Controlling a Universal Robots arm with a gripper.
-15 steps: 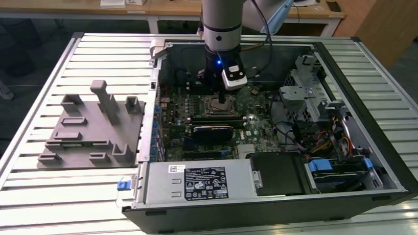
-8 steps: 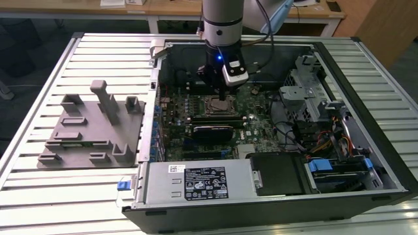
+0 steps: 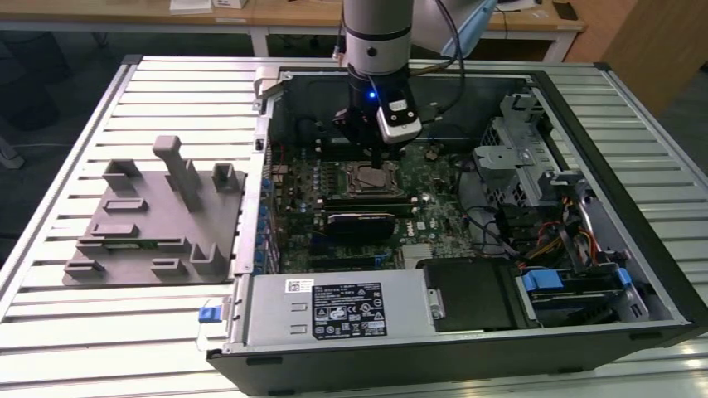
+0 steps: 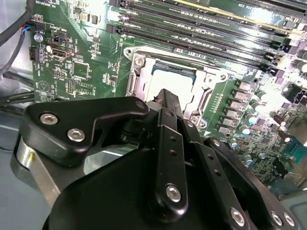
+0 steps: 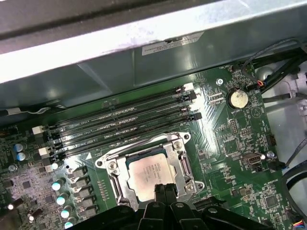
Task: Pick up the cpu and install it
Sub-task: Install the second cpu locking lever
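Claw [image 5: 163, 190] fingers pressed together just above the flat, shiny square cpu [image 5: 148, 173] in its metal-rimmed socket frame [image 5: 113, 179].

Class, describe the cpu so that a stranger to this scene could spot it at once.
Find the open computer case, then the green motherboard inside it. Beside the row of long black memory slots sits a metal socket frame; the cpu is the flat silver square within it, just beyond the gripper.

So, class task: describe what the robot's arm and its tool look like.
A silver-grey cylindrical arm ends in a black wrist with a small blue light and a white-grey box-shaped module. Black cables run alongside. The tool is matt black metal: flat linked bars joined by silver screws, narrowing to slim fingers.
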